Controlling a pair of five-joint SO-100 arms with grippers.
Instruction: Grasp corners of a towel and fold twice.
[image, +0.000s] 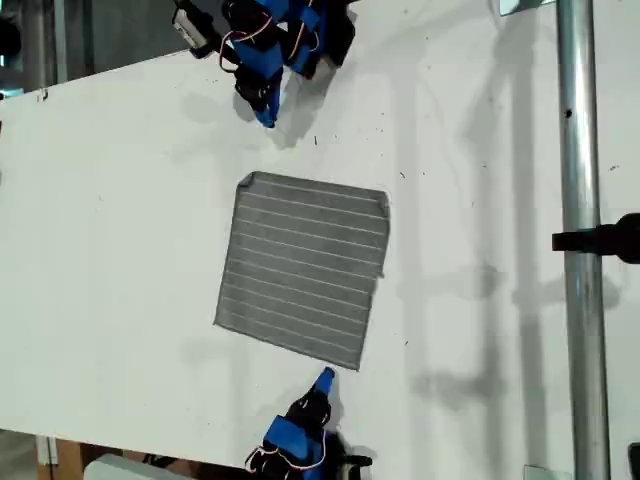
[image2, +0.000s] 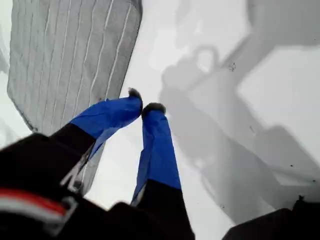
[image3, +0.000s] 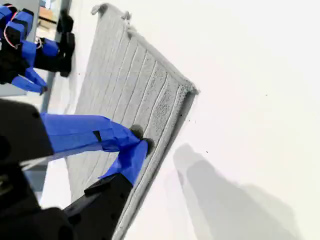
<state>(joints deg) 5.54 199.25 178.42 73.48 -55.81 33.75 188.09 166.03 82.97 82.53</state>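
1. The towel (image: 303, 268) lies flat and unfolded on the white table (image: 120, 220), near the middle of the exterior view. All four corners rest on the table, so I judge that neither fold has begun.
2. My first gripper (image2: 141, 106) hangs over bare table just beside one towel edge, with the tips nearly together and nothing between them.
3. My second gripper (image3: 140, 138) hovers over the towel's edge, tips pinched narrow. I cannot tell whether they touch the cloth, and they hold none of it.
4. The other arm (image3: 30, 52) shows across the towel in the second wrist view.
5. The step in hand is the approach to the corners.
6. Next, I judge that each gripper must open, move to a corner (image: 247, 181) on one shared edge, drop until a finger slides under the cloth, then pinch.
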